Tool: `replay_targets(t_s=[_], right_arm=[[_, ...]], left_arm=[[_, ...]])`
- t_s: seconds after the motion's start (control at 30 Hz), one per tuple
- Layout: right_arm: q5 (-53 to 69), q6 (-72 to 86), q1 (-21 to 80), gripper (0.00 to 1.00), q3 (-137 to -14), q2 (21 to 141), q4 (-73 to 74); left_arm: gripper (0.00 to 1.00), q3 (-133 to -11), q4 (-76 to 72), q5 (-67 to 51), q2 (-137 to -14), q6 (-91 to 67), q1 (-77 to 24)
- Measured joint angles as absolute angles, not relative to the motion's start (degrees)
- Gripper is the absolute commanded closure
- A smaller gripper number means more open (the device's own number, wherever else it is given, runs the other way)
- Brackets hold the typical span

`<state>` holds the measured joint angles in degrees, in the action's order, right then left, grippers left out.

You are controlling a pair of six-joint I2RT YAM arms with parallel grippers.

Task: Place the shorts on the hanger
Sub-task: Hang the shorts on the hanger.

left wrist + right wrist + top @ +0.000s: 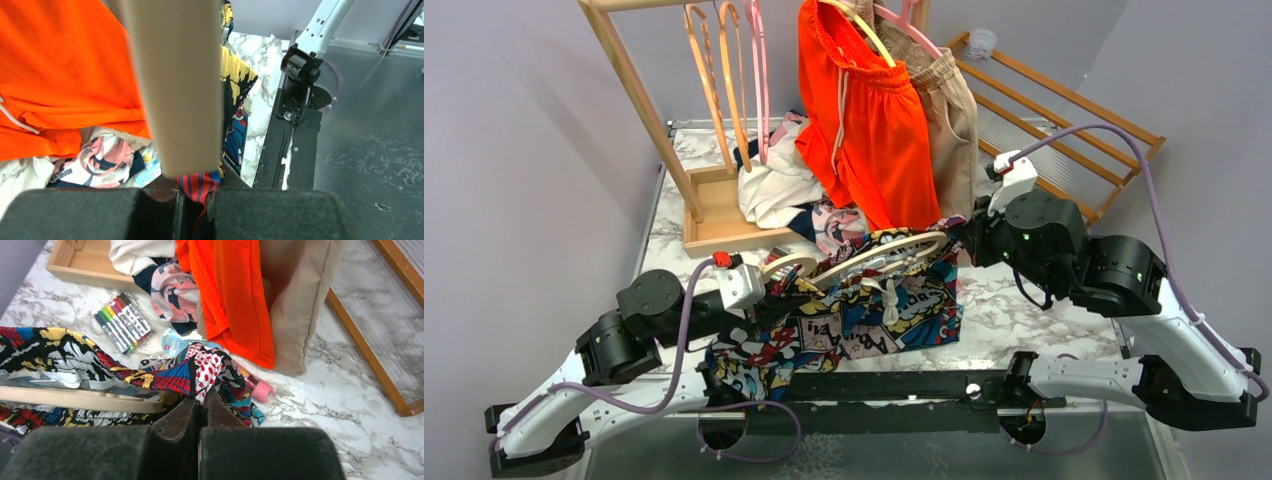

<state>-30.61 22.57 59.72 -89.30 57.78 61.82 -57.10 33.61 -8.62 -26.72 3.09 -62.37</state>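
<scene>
2 grippers, 1 garment — I hold the shorts (879, 315) stretched across the lower middle of the top view, waistband uppermost. My left gripper (197, 202) is pinched together on a red-and-blue striped fold of them at the bottom of its wrist view. My right gripper (200, 412) is clamped on the dotted end of the waistband, bottom centre of its own view. The hanger (874, 255) lies slantwise along the waistband between my 2 grips, its hook toward the left of the frame. In the left wrist view its thick arm fills the upper middle and ends just above my fingers (280, 215); whether they also grip it I cannot tell.

Progress, as I judge it: about midway. Shorts and hanger lie together and the waist is spread. Whether the hanger's arms sit inside the waistband or only on top of it is unclear, and the pair hangs on nothing yet.

Surroundings: orange shorts (874, 130) and beige shorts (949, 110) hang at upper centre, directly behind my work — their hems come near the hanger and could catch it. A heap of clothes (774, 190) and a wooden tray (709, 215) lie at upper left. Markers (122, 322) and a pink tube (260, 389) rest on the marble table (340, 390) just beyond the waistband.
</scene>
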Motion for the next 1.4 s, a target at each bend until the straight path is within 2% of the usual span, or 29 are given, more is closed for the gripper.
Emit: replay_targets(t_s=[0.37,0.6,1.0,1.4], right_arm=[[-30.28,22.65,59.72,0.99,-93.08,61.28,67.16],[-25.47,22.55,59.72,0.99,-95.74,63.86,68.79],[-13.34,23.55,59.68,0.99,-96.60,67.53,66.30],[-2.68,23.94,59.61,0.99,-100.20,68.12,60.20]], left_arm=[[1.00,-54.37,36.12,-6.63,-29.61,5.54,-62.37],[1.00,-51.03,34.85,-6.68,-33.45,6.57,-62.37],[1.00,-40.45,21.32,-6.22,-33.87,5.78,-62.37],[1.00,-33.45,10.59,3.25,-28.97,-1.74,-62.39]])
